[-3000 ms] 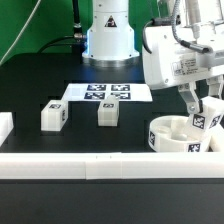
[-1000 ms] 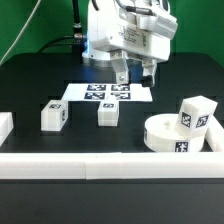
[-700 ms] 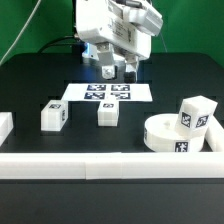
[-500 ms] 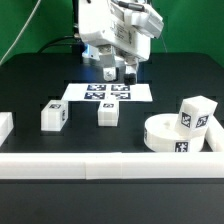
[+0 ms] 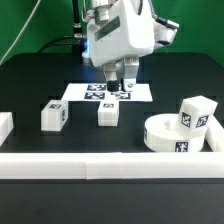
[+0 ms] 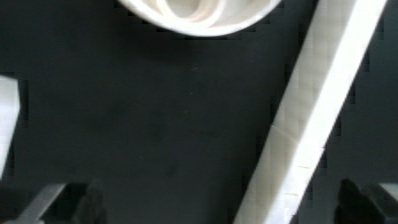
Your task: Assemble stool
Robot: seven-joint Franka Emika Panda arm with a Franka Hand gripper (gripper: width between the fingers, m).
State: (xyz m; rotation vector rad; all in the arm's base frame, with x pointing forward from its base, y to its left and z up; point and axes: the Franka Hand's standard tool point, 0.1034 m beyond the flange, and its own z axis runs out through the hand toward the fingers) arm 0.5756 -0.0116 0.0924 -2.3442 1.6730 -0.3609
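The round white seat (image 5: pixel 172 138) lies at the exterior view's right, near the front rail. One tagged white leg (image 5: pixel 197 114) stands tilted on its top. Two more tagged legs (image 5: pixel 53 116) (image 5: pixel 108 114) stand apart on the black table further left. My gripper (image 5: pixel 121 84) hangs open and empty over the marker board (image 5: pixel 95 93), just behind the middle leg. In the wrist view my gripper (image 6: pixel 210 205) holds nothing between its dark fingertips (image 6: pixel 45 205), and a curved white rim, seemingly the seat (image 6: pixel 196 15), shows at the frame's edge.
A long white border rail (image 5: pixel 110 166) runs along the table's front and crosses the wrist view (image 6: pixel 311 120). A white block (image 5: pixel 4 127) sits at the exterior view's left edge. The arm's base (image 5: pixel 105 45) stands behind the marker board.
My gripper let go of the leg on the seat, rose, moved to the exterior view's left and has come down over the marker board. The other two legs have not moved since.
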